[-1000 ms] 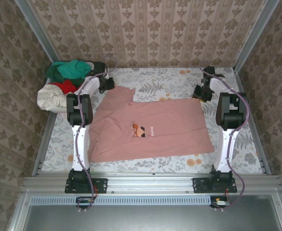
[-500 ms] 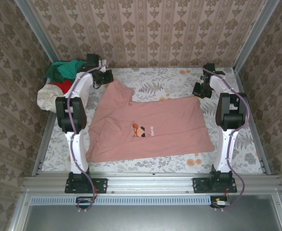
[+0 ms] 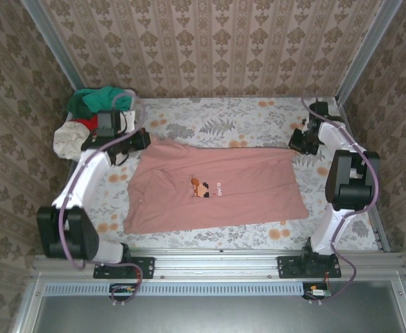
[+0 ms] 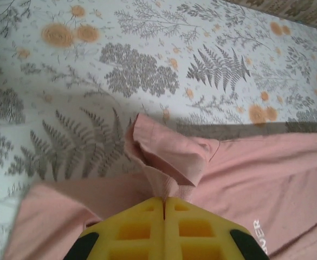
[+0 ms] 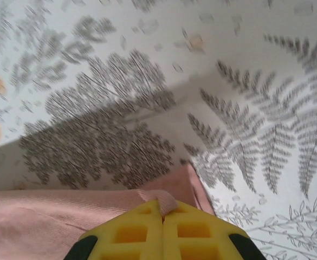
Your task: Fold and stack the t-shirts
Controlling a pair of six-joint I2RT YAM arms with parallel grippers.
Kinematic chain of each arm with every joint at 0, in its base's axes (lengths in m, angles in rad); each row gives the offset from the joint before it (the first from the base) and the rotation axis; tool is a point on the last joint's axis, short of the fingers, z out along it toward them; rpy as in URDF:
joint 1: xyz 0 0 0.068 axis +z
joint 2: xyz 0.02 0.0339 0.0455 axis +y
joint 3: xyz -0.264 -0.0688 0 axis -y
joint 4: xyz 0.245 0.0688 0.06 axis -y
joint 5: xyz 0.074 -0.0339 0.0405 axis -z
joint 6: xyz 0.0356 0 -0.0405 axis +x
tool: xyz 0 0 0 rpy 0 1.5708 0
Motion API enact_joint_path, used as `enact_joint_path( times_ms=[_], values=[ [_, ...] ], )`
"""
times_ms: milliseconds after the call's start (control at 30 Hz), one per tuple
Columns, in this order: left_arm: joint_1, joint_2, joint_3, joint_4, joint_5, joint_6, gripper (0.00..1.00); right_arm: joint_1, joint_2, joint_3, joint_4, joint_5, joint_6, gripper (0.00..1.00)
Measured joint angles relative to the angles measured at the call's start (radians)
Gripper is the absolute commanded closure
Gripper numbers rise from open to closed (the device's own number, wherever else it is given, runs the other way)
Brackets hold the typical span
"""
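While left tool (image 4: 163,201) and right tool (image 5: 161,207) each pinch a far corner of the flat dusty-pink cloth t-shirt (image 3: 216,187), its near side is already folded in and the teal, red, cream tees (image 3: 91,114) wait bundled.

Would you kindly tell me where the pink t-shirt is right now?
In the overhead view, the pink t-shirt lies partly folded mid-table between the two arms, its far corners pinched by the left claw and right claw.

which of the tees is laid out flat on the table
The dusty-pink tee with the pixel print, pinched at its far edge by the left gripper and right gripper; the teal tee, red tee and cream tee sit bunched far left.
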Motion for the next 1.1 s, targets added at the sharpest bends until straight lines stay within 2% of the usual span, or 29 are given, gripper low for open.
enact_joint_path(
  times_ms=[167, 300, 567, 633, 733, 900, 967, 1100],
  values=[
    [0.000, -0.267, -0.206, -0.010, 0.001, -0.024, 1.00, -0.048, -0.040, -0.098, 0.026, -0.078, 0.004, 1.00],
    [0.002, -0.394, -0.288, -0.041, -0.008, -0.048, 1.00, -0.062, -0.072, -0.119, 0.045, -0.119, 0.008, 1.00],
    [0.048, -0.411, -0.260, -0.088, -0.035, -0.057, 1.00, -0.062, -0.125, -0.125, 0.042, -0.144, 0.008, 1.00],
    [0.053, -0.443, -0.257, -0.111, -0.039, -0.057, 1.00, -0.064, -0.156, -0.170, 0.060, -0.159, 0.011, 0.94],
    [0.054, -0.525, -0.270, -0.166, -0.045, -0.064, 1.00, -0.071, -0.188, -0.254, 0.075, -0.201, 0.026, 0.92],
    [0.018, -0.618, -0.365, -0.211, -0.037, -0.148, 1.00, -0.073, -0.187, -0.351, 0.110, -0.224, 0.046, 0.94],
    [0.010, -0.637, -0.418, -0.226, -0.037, -0.188, 1.00, -0.073, -0.190, -0.381, 0.124, -0.223, 0.053, 0.89],
    [-0.023, -0.650, -0.473, -0.260, -0.051, -0.262, 1.00, -0.073, -0.214, -0.436, 0.147, -0.223, 0.068, 0.89]
  ],
)
